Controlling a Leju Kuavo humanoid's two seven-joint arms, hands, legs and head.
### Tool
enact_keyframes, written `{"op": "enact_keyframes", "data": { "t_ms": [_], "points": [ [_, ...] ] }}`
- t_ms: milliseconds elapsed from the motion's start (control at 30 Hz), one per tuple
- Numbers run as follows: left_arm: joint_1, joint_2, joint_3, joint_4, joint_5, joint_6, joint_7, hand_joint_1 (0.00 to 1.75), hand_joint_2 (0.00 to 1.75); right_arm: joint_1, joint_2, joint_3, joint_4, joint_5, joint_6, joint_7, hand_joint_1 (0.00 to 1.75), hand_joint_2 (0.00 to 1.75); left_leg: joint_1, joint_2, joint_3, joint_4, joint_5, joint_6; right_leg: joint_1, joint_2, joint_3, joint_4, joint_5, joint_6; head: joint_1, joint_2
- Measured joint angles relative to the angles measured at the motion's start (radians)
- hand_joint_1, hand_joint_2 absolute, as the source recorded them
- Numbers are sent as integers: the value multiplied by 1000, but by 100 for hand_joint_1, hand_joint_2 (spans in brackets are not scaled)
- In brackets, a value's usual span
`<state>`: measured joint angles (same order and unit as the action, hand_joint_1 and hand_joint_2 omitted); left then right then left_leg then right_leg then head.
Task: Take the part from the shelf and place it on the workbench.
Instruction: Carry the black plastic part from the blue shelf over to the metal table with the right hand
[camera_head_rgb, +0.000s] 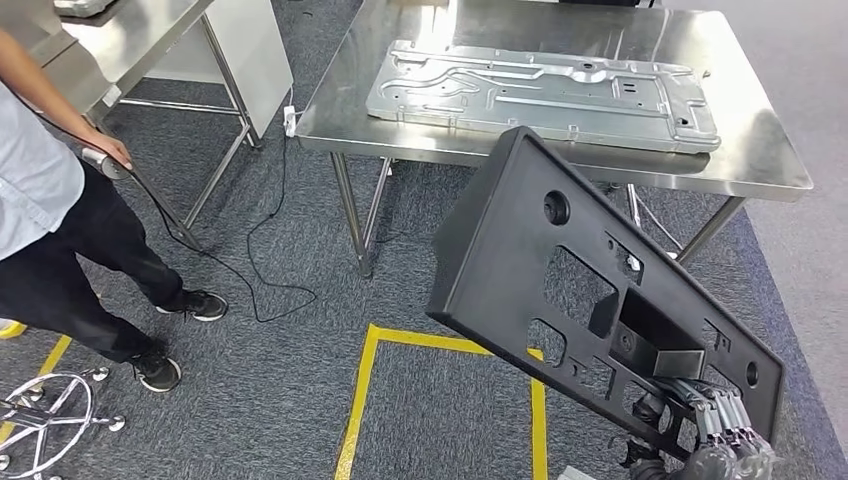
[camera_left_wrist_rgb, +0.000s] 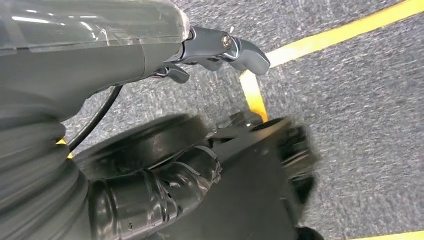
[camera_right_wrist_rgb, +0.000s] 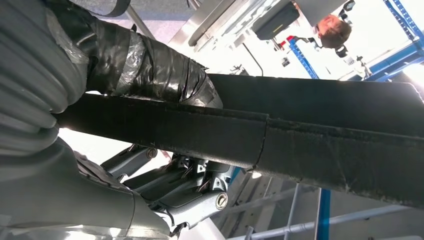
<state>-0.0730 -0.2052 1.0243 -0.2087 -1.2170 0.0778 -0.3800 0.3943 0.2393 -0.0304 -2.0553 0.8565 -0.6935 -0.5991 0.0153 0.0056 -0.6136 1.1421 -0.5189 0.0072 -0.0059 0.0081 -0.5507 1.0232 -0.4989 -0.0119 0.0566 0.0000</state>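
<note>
The part is a big black plastic panel (camera_head_rgb: 520, 250) with several cut-outs. It hangs tilted in the air in front of the steel workbench (camera_head_rgb: 400, 135), its upper corner just before the near edge. My right hand (camera_head_rgb: 725, 435) grips its lower right end. In the right wrist view the taped thumb (camera_right_wrist_rgb: 150, 65) lies on one side of the panel's edge (camera_right_wrist_rgb: 325, 130) and the grey fingers (camera_right_wrist_rgb: 195, 195) on the other. My left hand (camera_left_wrist_rgb: 125, 45) hangs over the carpet, fingers (camera_left_wrist_rgb: 240, 50) stretched out, holding nothing.
A stamped silver metal plate (camera_head_rgb: 540, 95) covers much of the workbench top. A person (camera_head_rgb: 40, 190) stands at the left beside a second steel table (camera_head_rgb: 130, 40), holding a cabled tool. Yellow floor tape (camera_head_rgb: 365, 400), a black cable (camera_head_rgb: 270, 290) and a chair base (camera_head_rgb: 45, 415) lie on the carpet.
</note>
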Motion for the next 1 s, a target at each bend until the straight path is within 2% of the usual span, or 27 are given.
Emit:
{"op": "enact_keyframes", "data": {
  "t_ms": [33, 67, 167, 233, 267, 333, 367, 400, 433, 467, 533, 567, 633, 700, 733, 800, 867, 900, 933, 967, 1000],
  "points": [
    [-1, 1, 0, 0, 0, 0, 0, 0, 175, 0, 0, 2, 0, 0, 0, 0, 175, 175, -2, -1, 26, -58, 22, 5, 2, 1, 2, 2, -3, 3, 0, 0],
    [-1, 1, 0, 0, 0, 0, 0, 0, 175, -1, -1, 3, 0, 0, 0, 0, 175, 175, -5, -2, 41, -93, 31, 10, 3, 2, 2, 3, -5, 8, 0, 0],
    [-2, 1, 0, 0, -1, 0, 0, 0, 175, -2, -2, 6, 0, 0, 0, 0, 175, 175, -7, -2, 50, -117, 34, 19, 1, 2, 4, 0, -7, 25, 0, 0],
    [-1, 1, 0, 0, 0, 0, 0, 0, 175, -3, -3, 6, 0, 0, 0, 0, 175, 175, -1, 0, 58, -131, 41, 30, 1, 1, -4, 26, -27, 35, 2, 0],
    [-2, 0, 0, 0, 0, 0, 0, 0, 175, -4, -4, 7, 0, -1, 0, 0, 175, 175, 2, 1, 62, -137, 44, 35, 0, -1, -23, 69, -53, 40, 3, 0],
    [-3, 0, 0, 0, -1, 0, 0, 0, 175, -6, -7, 7, 2, -1, 0, 0, 175, 175, 1, 3, 63, -139, 43, 40, -5, -2, -88, 198, -111, 49, 4, 0],
    [-3, 0, 0, 0, -1, 0, 0, 0, 175, -6, -8, 7, 3, -1, 0, 0, 175, 175, 1, 3, 64, -138, 42, 40, -8, -2, -118, 251, -126, 54, 4, 0],
    [-2, 0, 0, 0, -1, 0, 0, 0, 175, -6, -9, 7, 4, -1, 0, 0, 175, 175, 1, 4, 65, -137, 40, 39, -11, -3, -133, 272, -122, 57, 4, 0],
    [-1, 0, 0, 0, -1, 0, 0, 0, 175, -6, -10, 7, 5, -1, 0, 1, 175, 175, 1, 4, 67, -136, 37, 38, -14, -3, -129, 254, -97, 59, 4, 0],
    [-1, 0, 0, 0, -1, 0, 0, 0, 175, -6, -11, 7, 5, -1, 0, 1, 175, 175, 2, 3, 70, -135, 35, 36, -17, -4, -106, 200, -59, 60, 4, 0],
    [-2, -1, 0, 0, -2, 0, 0, 0, 175, -7, -12, 7, 6, -1, 0, 0, 175, 175, 1, 2, 73, -129, 26, 26, -18, -8, -47, 67, 2, 57, 5, 0],
    [-2, -1, 0, 0, -2, 0, 0, 0, 175, -8, -13, 7, 6, -1, 0, 0, 175, 175, 0, 1, 73, -126, 23, 19, -16, -9, -29, 25, 15, 53, 4, 0],
    [-3, 0, 0, 0, -3, 0, 0, 0, 175, -8, -14, 7, 6, -1, 0, 1, 175, 175, -3, 2, 73, -126, 20, 7, -10, -8, -25, 7, 14, 41, 3, 0],
    [-3, 0, 0, 0, -3, 0, -1, 0, 175, -8, -15, 8, 6, -1, 0, 1, 175, 175, -2, 3, 74, -123, 14, -3, -12, -5, -22, 2, 16, 28, 3, 0],
    [-4, 0, 0, 0, -3, 0, -1, 0, 175, -9, -15, 8, 6, -1, 0, 1, 175, 175, 0, 2, 68, -104, 1, -7, -14, -5, -20, -2, 17, 20, 3, 0],
    [-3, 0, 0, 0, -3, 0, -2, 0, 175, -9, -15, 10, 6, -1, 0, 2, 175, 175, 1, 1, 23, -6, -52, -13, -15, -7, -15, -6, 16, 8, 2, 0],
    [-2, 0, 0, 0, -3, 0, -2, 0, 175, -10, -15, 11, 6, 0, 0, 2, 175, 175, 1, 1, -42, 121, -103, -15, -12, -8, -13, -5, 14, 2, 1, 0],
    [-1, 0, 0, 0, -3, 0, -2, 0, 175, -10, -15, 11, 6, 1, 0, 3, 175, 175, 1, 1, -62, 152, -104, -15, -10, -7, -12, -4, 12, 0, 1, 0],
    [0, 0, 0, 0, -3, 0, -2, 0, 175, -10, -15, 12, 7, 1, 0, 3, 175, 175, 1, 1, -64, 146, -86, -14, -9, -6, -11, -2, 10, 0, 1, 0],
    [0, 0, 0, 0, -2, 0, -2, 0, 175, -10, -15, 12, 7, 1, 0, 3, 175, 175, 1, 1, -47, 104, -52, -12, -8, -4, -8, -1, 7, 1, 1, 0],
    [0, 1, 0, 0, -2, 0, -2, 0, 175, -10, -15, 12, 7, 1, 0, 4, 175, 175, 1, 0, -18, 36, -13, -8, -7, -3, -5, 1, 4, 3, 1, 0]
  ]
}}
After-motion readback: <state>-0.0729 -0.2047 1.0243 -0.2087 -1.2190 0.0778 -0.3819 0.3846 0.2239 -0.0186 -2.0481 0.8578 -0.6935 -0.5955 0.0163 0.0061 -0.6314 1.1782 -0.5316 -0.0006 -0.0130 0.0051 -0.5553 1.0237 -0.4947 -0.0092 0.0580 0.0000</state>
